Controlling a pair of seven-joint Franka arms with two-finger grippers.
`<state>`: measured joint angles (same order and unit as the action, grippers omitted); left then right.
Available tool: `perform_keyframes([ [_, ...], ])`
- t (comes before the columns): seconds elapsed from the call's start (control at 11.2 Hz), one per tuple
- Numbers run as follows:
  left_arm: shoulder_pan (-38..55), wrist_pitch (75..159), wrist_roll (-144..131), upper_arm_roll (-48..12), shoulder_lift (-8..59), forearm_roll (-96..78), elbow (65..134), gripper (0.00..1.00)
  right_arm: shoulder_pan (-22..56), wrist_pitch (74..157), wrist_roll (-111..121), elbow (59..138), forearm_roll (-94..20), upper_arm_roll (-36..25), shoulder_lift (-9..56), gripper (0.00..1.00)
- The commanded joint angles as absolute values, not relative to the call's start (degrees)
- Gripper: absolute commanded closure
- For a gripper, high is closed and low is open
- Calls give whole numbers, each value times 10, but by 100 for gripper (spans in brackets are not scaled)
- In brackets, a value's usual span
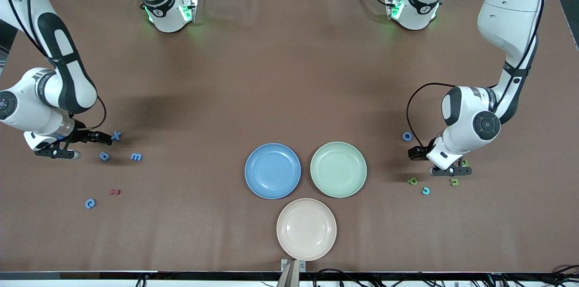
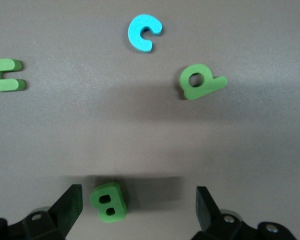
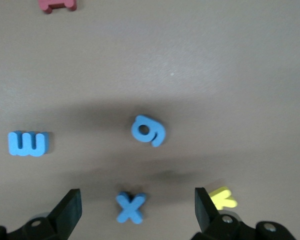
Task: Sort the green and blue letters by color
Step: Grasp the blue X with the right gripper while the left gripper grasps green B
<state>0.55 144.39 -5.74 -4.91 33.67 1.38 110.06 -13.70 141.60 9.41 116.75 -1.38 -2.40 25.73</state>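
Green letter B (image 2: 108,201) sits between the left gripper (image 2: 139,207) open jaws, blue X (image 3: 130,207) between the right gripper (image 3: 138,210) open jaws, both empty; next, descend and close.

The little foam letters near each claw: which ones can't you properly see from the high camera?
- Green B: in the front view the left claw covers nearly all of it.
- Yellow letter: hidden under the right claw in front view; partly covered in the right wrist view.
- Dark red letter: cut off by the right wrist view's edge.

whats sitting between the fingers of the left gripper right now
A small green foam letter B lies on the brown table between the open left gripper's fingers, nearer one finger and untouched, as the left wrist view shows.
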Motion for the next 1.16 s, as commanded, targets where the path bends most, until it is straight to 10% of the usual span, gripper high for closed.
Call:
perform_keyframes([
  [0.0,-7,1459,-49,-49,327,53,1121,0,-126,1461,55,1194,-22,-24,267,0],
  [0.53,-9,1459,-49,-46,325,55,1138,6,-125,1556,30,1266,-22,-24,264,0],
  [0.8,-10,1459,-47,-45,325,60,1137,70,-125,1544,18,1266,-22,-24,262,0],
  [1.07,-24,1474,-47,-45,331,107,1137,87,-125,1538,17,1265,-22,-24,258,0],
])
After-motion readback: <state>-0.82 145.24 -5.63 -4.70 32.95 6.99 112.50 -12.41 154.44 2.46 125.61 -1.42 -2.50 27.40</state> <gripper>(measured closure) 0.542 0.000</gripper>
